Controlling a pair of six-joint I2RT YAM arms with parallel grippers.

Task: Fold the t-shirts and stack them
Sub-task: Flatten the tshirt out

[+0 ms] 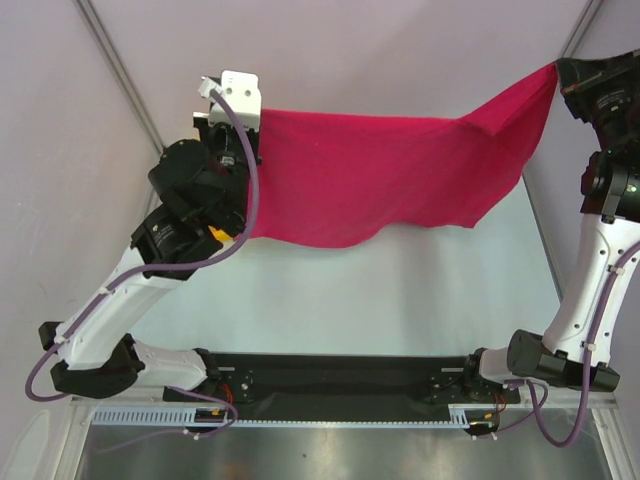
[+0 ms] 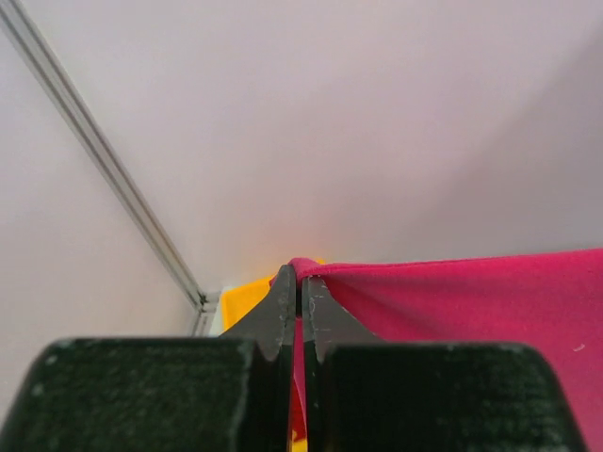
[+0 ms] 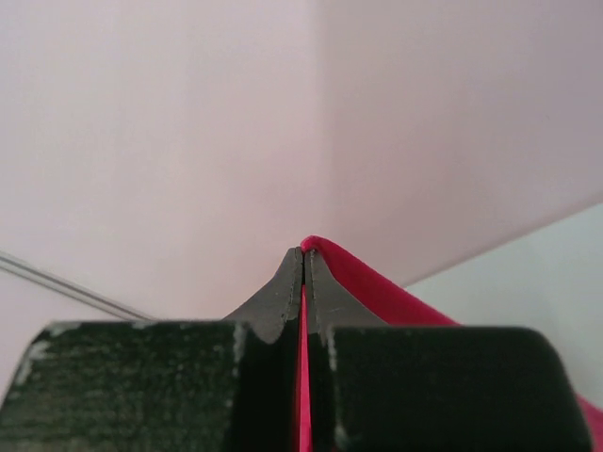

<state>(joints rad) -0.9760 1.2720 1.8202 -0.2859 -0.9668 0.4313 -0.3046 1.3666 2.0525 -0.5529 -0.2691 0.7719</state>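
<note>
Top external view: one magenta-crimson t-shirt (image 1: 380, 180) hangs spread between the two arms, raised over the pale tabletop (image 1: 400, 310). The left gripper (image 1: 256, 132) has the cloth at its upper left corner. The right gripper (image 1: 560, 74) has the upper right corner, which is pulled up into a point near the frame's top right. The top edge sags slightly between the two holds and the lower edge hangs in a wavy line. I cannot tell whether that edge touches the tabletop.

Left wrist view: the left gripper (image 2: 301, 284) has its jaws closed, with a fold of the t-shirt (image 2: 471, 306) pinched between them. The cloth runs off to the right. A corner of a yellow bin (image 2: 247, 299) shows just behind the fingertips.

Right wrist view: the right gripper (image 3: 303, 262) has its jaws pressed together on a thin edge of the t-shirt (image 3: 377, 287). The cloth drapes over the right finger and falls to the lower right. The tabletop (image 3: 537, 282) is visible beyond it.
</note>
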